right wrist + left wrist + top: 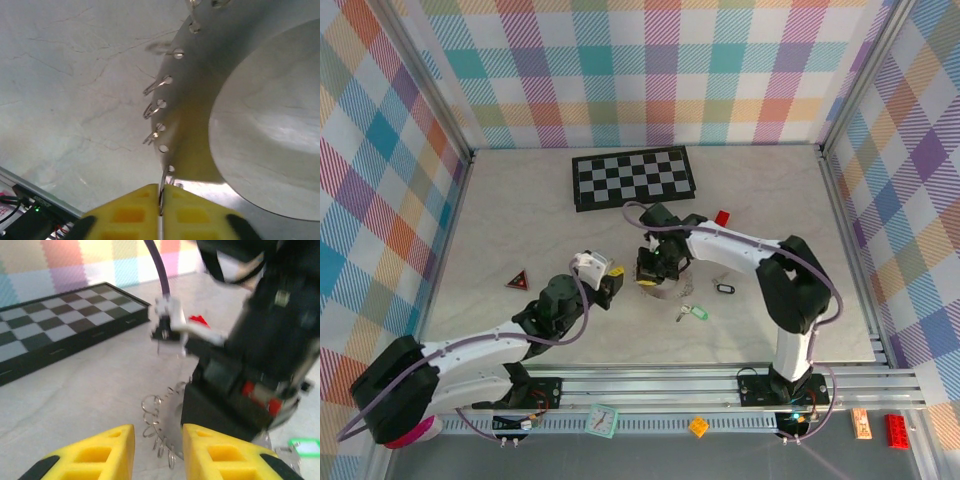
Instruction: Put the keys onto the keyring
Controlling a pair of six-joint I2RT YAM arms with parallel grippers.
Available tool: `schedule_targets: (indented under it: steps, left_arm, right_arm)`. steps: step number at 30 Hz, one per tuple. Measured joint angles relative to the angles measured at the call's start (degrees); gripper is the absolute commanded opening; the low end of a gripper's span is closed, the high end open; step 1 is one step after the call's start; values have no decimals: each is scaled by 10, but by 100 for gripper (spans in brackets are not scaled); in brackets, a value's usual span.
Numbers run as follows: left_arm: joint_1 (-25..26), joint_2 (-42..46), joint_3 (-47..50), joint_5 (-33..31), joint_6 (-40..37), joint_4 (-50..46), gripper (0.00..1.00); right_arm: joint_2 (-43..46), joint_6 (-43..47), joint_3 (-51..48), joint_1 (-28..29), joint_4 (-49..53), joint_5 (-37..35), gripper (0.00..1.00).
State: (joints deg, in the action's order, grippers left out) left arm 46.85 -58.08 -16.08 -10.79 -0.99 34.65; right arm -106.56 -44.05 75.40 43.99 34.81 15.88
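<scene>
The keyring (665, 290) lies flat on the bench (520, 200), around the middle and somewhat toward the near edge. It is round, so it has no long axis. In the right wrist view its broad grey band (200, 95) curves round a big central hole, with small wire loops (154, 108) sticking outward from the rim across the bench top.

The right pincer (655, 272) stands directly over the ring's far-left part. In its own view, the yellow fingertips (140, 210) are clenched on one thin wire loop at the rim, with barely a slit between them.

The left pincer (158, 434) is just beside the ring on its left and faces it. Its two yellow fingers (112, 445) are released, with a clear gap between them and nothing in it. The ring's fringe of loops (152, 422) lies just ahead of that gap.

The green key (692, 314) lies apart from the ring, to its right and closer to the near edge. Its long axis runs roughly along that edge, with the green head to the right and the silver blade pointing left toward the ring. The black key (725, 289) lies further right, level with the ring. Its direction is too small to make out.

A chequered board (633, 177) lies toward the far edge, with a small red block (722, 217) near its right end. A red triangle (517, 281) sits toward the left edge.
</scene>
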Motion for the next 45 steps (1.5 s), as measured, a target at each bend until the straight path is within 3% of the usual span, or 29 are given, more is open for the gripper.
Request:
schedule_targets:
  steps: [3,7,18,23,27,31,37,41,45]
  left_arm:
    - [0,30,0,-26,21,-24,35]
    - [0,47,0,-47,40,-53,36]
    - [0,30,-3,-60,92,-92,36]
    - [0,26,-3,-60,104,-93,35]
    - [0,29,-3,-59,104,-96,35]
    - [0,43,-3,-65,105,-96,35]
    - [-13,79,1,-79,106,-107,36]
    - [-39,110,10,-82,106,-109,36]
    - [-61,124,19,-82,106,-108,36]
  right_arm:
    - [-22,26,13,6,-3,-7,36]
    - [-19,65,15,7,4,-31,44]
    - [84,143,-79,6,28,-75,38]
    - [85,119,-127,6,4,-62,38]
    - [120,167,-154,6,-31,-79,39]
    - [200,287,-181,6,-87,-103,41]
    - [295,554,-268,6,-236,-84,43]
    - [306,769,-347,16,-276,-53,41]
    - [286,908,-374,25,-272,-49,38]
